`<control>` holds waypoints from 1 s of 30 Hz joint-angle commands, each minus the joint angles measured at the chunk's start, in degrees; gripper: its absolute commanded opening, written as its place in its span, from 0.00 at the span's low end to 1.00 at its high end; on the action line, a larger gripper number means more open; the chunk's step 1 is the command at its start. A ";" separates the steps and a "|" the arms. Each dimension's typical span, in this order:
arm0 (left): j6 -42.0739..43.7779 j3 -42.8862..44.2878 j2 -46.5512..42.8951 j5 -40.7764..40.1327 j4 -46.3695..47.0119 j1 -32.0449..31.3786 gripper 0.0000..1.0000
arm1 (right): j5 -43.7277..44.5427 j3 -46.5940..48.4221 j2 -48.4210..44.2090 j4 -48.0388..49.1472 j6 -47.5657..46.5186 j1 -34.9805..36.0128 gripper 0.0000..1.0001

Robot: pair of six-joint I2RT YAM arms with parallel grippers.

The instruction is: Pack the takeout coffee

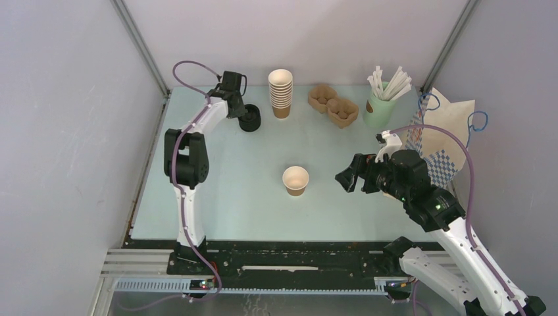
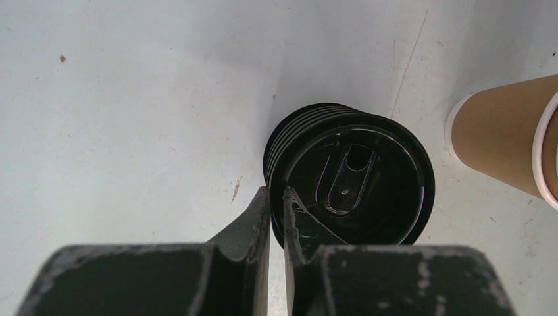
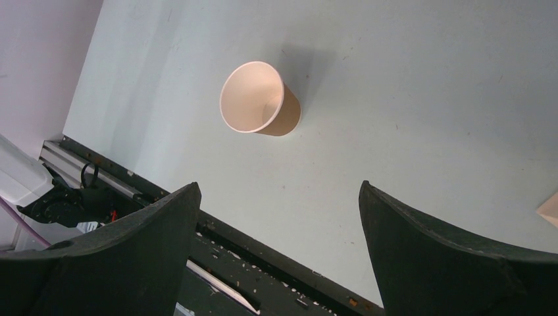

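Observation:
The takeout coffee cup (image 1: pixel 295 179), brown kraft with a white inside, stands upright and open in the middle of the table; it also shows in the right wrist view (image 3: pixel 258 99). My right gripper (image 1: pixel 347 178) is open and empty to the cup's right, its fingertips (image 3: pixel 279 185) wide apart and short of the cup. My left gripper (image 1: pixel 245 113) is at the far left over a stack of black lids (image 1: pixel 251 120). In the left wrist view it (image 2: pixel 276 194) is closed to a narrow gap, pinching the rim of the top black lid (image 2: pixel 355 178).
A stack of kraft cups (image 1: pixel 281 92) stands right of the lids and shows in the left wrist view (image 2: pixel 500 135). Brown pulp cup trays (image 1: pixel 333 104), a pale green cup with white straws (image 1: pixel 380 108) and a paper bag with blue handles (image 1: pixel 441 135) sit at the back right.

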 commanded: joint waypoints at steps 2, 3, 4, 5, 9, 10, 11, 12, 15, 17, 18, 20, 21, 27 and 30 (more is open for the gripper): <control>-0.26 3.17 -4.84 0.76 -0.34 0.23 0.12 | 0.20 0.12 -0.97 1.54 0.93 -0.14 0.99; -0.27 3.18 -5.07 0.77 -0.36 0.22 0.12 | 0.25 0.17 -0.99 1.58 0.89 -0.13 0.99; -0.34 3.15 -5.20 0.78 -0.36 0.23 0.12 | 0.29 0.12 -0.98 1.54 0.84 -0.17 0.99; -0.35 3.05 -5.21 0.85 -0.41 0.17 0.11 | 0.36 0.15 -0.98 1.54 0.86 -0.16 0.99; -0.66 5.62 -2.37 0.63 -2.99 0.44 0.09 | 0.51 0.09 -0.43 1.66 0.77 -0.17 0.99; -1.02 7.18 -1.53 0.26 -4.50 0.49 0.06 | 0.43 0.09 -0.17 1.82 0.82 -0.15 0.99; -2.10 7.07 -1.32 0.78 -4.76 0.65 0.04 | 0.20 0.08 0.13 1.95 0.83 -0.10 0.99; -3.95 5.73 -1.81 3.36 -3.40 1.10 0.03 | -0.06 0.09 0.33 2.16 0.84 -0.08 0.99; -7.49 0.29 -4.26 8.37 3.12 2.98 0.01 | -0.49 0.09 0.66 2.48 0.82 -0.07 0.99; -5.77 1.44 -3.96 5.90 1.97 2.59 0.01 | -0.50 0.16 0.71 2.63 0.76 -0.07 0.99; -5.18 2.26 -3.59 5.47 1.04 2.53 0.01 | -0.55 0.18 0.77 2.67 0.82 -0.07 0.99; -2.65 3.46 -3.27 1.70 -0.58 1.81 0.00 | -0.59 0.10 0.95 2.75 0.88 -0.03 0.99; -1.17 3.72 -3.28 -1.09 -1.04 1.00 0.00 | -0.65 0.09 1.11 2.83 0.95 0.01 0.99; -0.34 7.61 -0.59 0.67 -4.99 0.53 0.00 | -1.51 -0.05 2.19 3.85 1.12 0.19 0.99; -0.52 5.85 -1.61 0.54 -3.56 0.52 0.00 | -1.43 -0.09 2.17 3.66 1.19 0.32 0.98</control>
